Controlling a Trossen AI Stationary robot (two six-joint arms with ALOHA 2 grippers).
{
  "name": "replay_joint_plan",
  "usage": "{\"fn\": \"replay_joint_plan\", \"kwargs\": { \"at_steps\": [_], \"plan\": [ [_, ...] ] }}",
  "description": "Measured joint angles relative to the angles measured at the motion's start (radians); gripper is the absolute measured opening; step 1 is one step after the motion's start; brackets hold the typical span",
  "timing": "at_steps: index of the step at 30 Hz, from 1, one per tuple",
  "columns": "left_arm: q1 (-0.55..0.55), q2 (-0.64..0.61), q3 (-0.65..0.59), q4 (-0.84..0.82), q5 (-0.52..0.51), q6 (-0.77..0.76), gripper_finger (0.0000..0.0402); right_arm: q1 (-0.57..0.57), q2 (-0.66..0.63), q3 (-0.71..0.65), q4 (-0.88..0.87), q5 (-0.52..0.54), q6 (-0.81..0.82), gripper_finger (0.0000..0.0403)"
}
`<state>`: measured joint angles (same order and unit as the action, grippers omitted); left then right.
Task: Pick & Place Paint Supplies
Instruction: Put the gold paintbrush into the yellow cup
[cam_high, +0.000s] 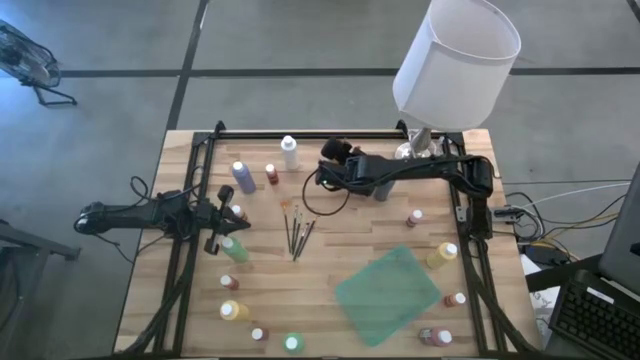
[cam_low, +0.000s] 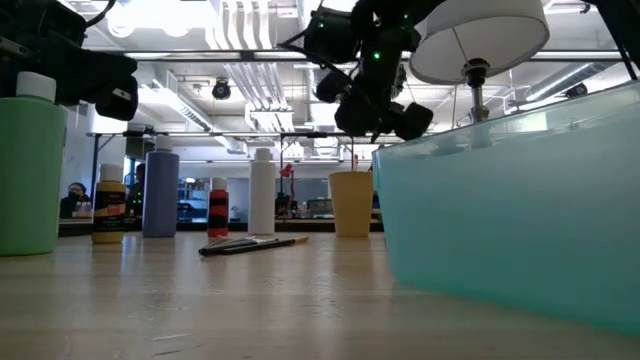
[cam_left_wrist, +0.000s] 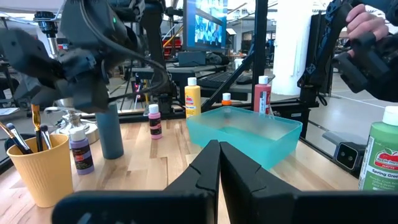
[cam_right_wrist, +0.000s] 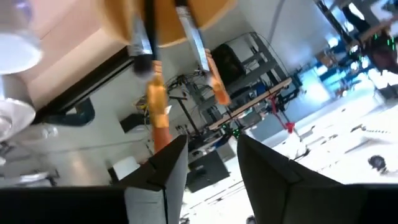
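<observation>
We see a translucent teal plastic tray (cam_high: 388, 295) lying near the bench's front-right corner, w/ nothing visible inside it. A yellow ribbed cup (cam_left_wrist: 38, 167) sits toward the back edge, approx mid-bench, and holds a few thin brushes (cam_left_wrist: 37, 127) standing bristles up; in the high view the right arm hides the cup. More dark-handled brushes (cam_high: 297, 232) lie loose on the bare wood at mid-bench, not in any container.

The small paint bottles are scattered around the bench edges: a tall white bottle (cam_high: 290, 153) and a lavender one (cam_high: 243, 177) near the back-left, a green bottle (cam_high: 234, 249) by the left rail, yellow ones (cam_high: 233, 310) at front-left and right side (cam_high: 441, 255).

Right gripper (cam_right_wrist: 211, 163) hangs over the cup at the back, fingers part-way apart w/ nothing between them; brush tips show just beyond the gap. Left gripper (cam_left_wrist: 218, 163) is at the left edge, pinched fully together, empty, pointing across the bench toward the tray.
</observation>
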<state>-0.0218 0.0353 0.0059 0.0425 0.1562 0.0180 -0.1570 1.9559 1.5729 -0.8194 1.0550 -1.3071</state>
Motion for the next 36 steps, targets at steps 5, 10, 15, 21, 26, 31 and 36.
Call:
{"fn": "replay_joint_plan", "kwargs": {
  "at_steps": [5,10,15,21,26,31,36],
  "plan": [
    [0.0,0.0,0.0,0.0,0.0,0.0,0.0014,0.0,-0.001,0.058,-0.003,-0.001,0.094,0.0141],
    [0.0,0.0,0.0,0.0,0.0,0.0,0.0014,0.002,-0.001,0.145,-0.005,-0.009,0.176,0.0126],
    [0.0,0.0,0.0,0.0,0.0,0.0,0.0014,0.01,-0.002,0.244,-0.013,-0.01,0.259,0.0103],
    [0.0,0.0,0.0,0.0,0.0,0.0,0.0014,0.035,-0.003,0.372,-0.023,-0.012,0.398,0.0073],
    [0.0,0.0,0.0,0.0,0.0,0.0,0.0014,0.068,-0.003,0.48,-0.137,-0.108,0.518,0.0049],
    [0.0,0.0,0.0,0.0,0.0,0.0,0.0014,0.094,-0.003,0.587,-0.314,-0.37,0.701,0.003],
    [0.0,0.0,0.0,0.0,0.0,0.0,0.0014,0.106,-0.003,0.675,-0.468,-0.541,0.878,0.0015]
  ]
}}
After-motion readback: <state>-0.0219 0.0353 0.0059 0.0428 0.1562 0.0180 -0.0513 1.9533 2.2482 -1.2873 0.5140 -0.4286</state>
